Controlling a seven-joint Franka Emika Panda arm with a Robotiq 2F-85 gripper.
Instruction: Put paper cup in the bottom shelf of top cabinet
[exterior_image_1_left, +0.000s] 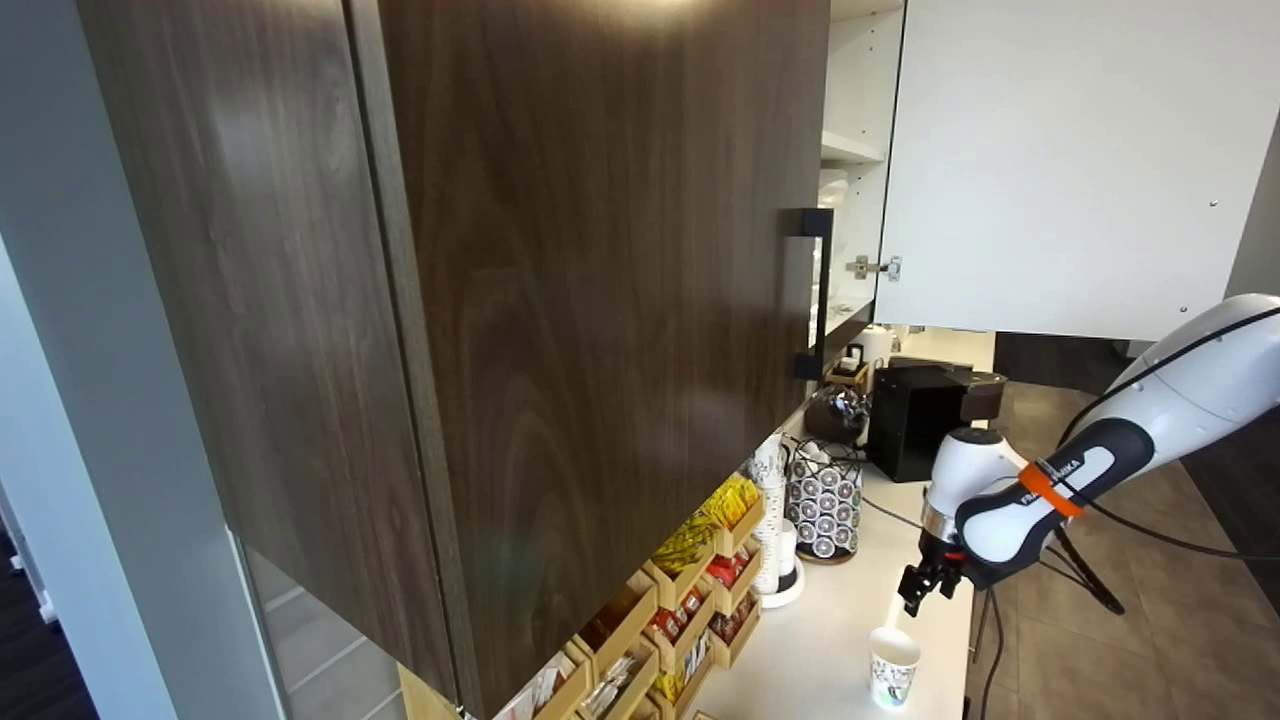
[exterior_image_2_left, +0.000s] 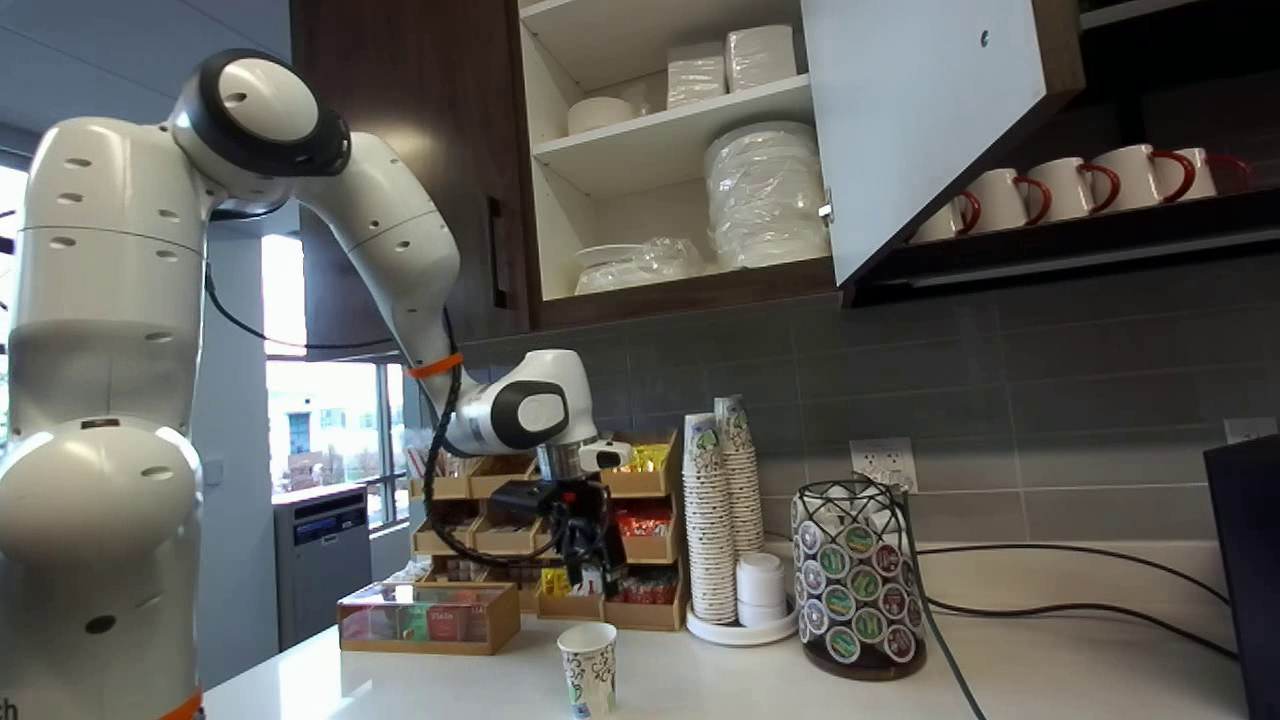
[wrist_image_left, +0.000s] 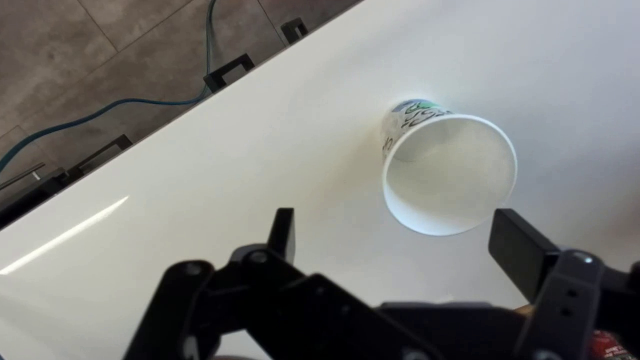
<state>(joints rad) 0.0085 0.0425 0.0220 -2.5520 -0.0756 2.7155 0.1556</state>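
The paper cup (exterior_image_1_left: 892, 680) is white with a printed pattern and stands upright on the white counter. It also shows in an exterior view (exterior_image_2_left: 590, 675) and in the wrist view (wrist_image_left: 412, 120), where its open rim faces the camera. My gripper (exterior_image_1_left: 922, 590) is open and empty above the cup. In the wrist view the fingertips (wrist_image_left: 392, 222) are wide apart, with the cup ahead of them and nearer the right finger. The top cabinet (exterior_image_1_left: 600, 300) is dark brown wood grain. In an exterior view one cabinet door (exterior_image_2_left: 930, 120) stands open, showing the bottom shelf (exterior_image_2_left: 690, 285).
Wrapped plates (exterior_image_2_left: 765, 195) and bagged dishes (exterior_image_2_left: 640, 262) stand on the bottom shelf. Tall cup stacks (exterior_image_2_left: 710, 530), a coffee pod holder (exterior_image_2_left: 860, 580), snack bins (exterior_image_2_left: 640, 548) and a clear-lidded box (exterior_image_2_left: 430, 615) stand on the counter. A black appliance (exterior_image_1_left: 915, 420) stands farther along.
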